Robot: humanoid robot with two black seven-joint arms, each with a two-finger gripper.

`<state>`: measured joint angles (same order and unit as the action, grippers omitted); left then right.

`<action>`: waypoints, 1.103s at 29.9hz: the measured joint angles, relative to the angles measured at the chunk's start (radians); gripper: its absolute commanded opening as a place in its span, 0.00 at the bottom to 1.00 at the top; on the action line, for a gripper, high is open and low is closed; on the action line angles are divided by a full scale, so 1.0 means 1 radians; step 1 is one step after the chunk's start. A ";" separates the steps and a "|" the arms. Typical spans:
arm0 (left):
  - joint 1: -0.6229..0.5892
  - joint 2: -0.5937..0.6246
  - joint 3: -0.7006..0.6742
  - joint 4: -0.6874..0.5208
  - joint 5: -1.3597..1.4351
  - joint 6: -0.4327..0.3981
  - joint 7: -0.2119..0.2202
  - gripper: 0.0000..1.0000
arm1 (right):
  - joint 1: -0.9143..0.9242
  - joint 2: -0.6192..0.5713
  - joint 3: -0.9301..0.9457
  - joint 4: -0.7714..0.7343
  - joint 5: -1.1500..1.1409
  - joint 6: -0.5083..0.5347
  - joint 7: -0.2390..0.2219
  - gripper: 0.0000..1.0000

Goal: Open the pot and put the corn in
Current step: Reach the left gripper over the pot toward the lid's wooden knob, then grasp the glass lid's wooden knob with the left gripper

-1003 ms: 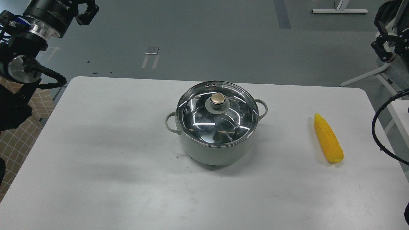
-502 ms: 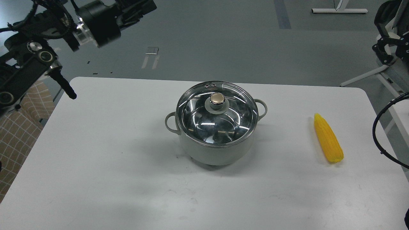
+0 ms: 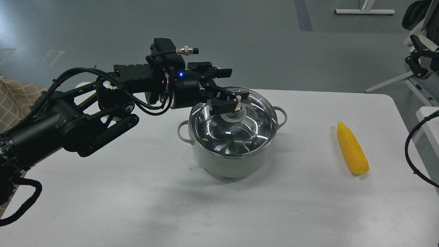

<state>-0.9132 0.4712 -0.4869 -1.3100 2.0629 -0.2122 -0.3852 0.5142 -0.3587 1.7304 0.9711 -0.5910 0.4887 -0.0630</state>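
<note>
The pale grey-green pot [image 3: 228, 164] stands in the middle of the white table [image 3: 103, 178]. Its clear glass lid [image 3: 247, 133] is on. My left gripper [image 3: 234, 98] reaches in from the left and sits over the lid at its gold knob [image 3: 237, 108], which is mostly hidden by the fingers. The jaws look open, still above the knob. The yellow corn [image 3: 352, 149] lies on the table to the right of the pot, untouched. My right gripper [image 3: 416, 63] is a small dark shape at the far right edge, off the table.
A black cable [image 3: 411, 144] loops past the table's right edge. Pale stand legs [image 3: 387, 82] stand on the grey floor beyond the table's back right corner. A checked cloth [image 3: 17, 99] shows at the left edge.
My left arm has swung down and to the right, from high at the back left to the pot's lid knob. The pot, lid and corn have not moved.
</note>
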 measured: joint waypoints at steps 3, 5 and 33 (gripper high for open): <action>0.008 -0.001 0.024 0.004 0.014 0.018 0.000 0.80 | -0.004 0.000 0.000 0.000 0.000 0.000 0.001 1.00; 0.013 -0.003 0.028 0.016 0.017 0.022 0.000 0.80 | -0.005 0.000 0.000 0.000 0.000 0.000 0.001 1.00; 0.063 -0.032 0.083 0.093 0.019 0.092 -0.002 0.35 | -0.013 0.003 0.000 0.015 0.000 0.000 0.002 1.00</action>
<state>-0.8503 0.4396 -0.4036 -1.2173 2.0816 -0.1198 -0.3869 0.5016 -0.3560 1.7304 0.9865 -0.5909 0.4887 -0.0615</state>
